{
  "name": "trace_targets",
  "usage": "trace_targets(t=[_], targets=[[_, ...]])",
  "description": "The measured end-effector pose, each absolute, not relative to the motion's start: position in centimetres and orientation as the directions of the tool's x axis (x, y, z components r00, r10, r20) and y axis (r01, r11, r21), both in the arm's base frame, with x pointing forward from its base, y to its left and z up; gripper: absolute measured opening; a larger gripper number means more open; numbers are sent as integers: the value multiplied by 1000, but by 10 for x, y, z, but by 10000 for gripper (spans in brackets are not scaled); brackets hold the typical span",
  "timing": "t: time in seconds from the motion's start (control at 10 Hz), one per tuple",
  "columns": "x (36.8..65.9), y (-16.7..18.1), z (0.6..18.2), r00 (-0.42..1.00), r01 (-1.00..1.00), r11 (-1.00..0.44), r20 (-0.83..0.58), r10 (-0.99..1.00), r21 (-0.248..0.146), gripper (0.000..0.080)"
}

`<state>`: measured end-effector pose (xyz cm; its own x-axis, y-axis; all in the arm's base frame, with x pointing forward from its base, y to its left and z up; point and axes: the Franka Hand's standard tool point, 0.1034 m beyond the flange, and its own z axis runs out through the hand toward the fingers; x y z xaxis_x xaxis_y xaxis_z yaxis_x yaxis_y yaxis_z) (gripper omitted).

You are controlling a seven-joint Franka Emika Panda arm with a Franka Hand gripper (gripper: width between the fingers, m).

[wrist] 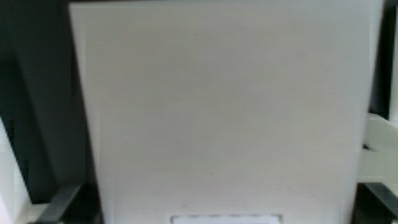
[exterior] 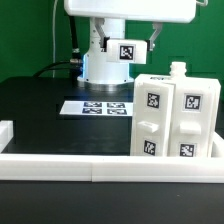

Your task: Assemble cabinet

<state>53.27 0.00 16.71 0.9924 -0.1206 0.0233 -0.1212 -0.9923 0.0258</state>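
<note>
The cabinet box (exterior: 175, 115) stands upright at the exterior view's right, its two tagged front pieces facing the camera and a small peg on top. A thick white block (exterior: 130, 8) hangs with its tagged end facing the camera at the top of the exterior view, high above the table. In the wrist view the same white block (wrist: 217, 100) fills the frame. My gripper (wrist: 217, 208) holds it by its two long edges; one dark finger (wrist: 57, 205) shows at each side. The gripper itself shows at the top of the exterior view.
The marker board (exterior: 100, 106) lies flat on the black table behind the cabinet box. The robot base (exterior: 105, 65) stands at the back. The low white table rim (exterior: 100, 165) runs along the front and shows in the wrist view (wrist: 382, 140).
</note>
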Motion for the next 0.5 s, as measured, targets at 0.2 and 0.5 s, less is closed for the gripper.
trace_targets(t=[0.2,0.5], targets=[[532,0,166,992,-121,-992,22,-120,26,561],[546,27,173,995,-97,-995,27,-96,19,561]])
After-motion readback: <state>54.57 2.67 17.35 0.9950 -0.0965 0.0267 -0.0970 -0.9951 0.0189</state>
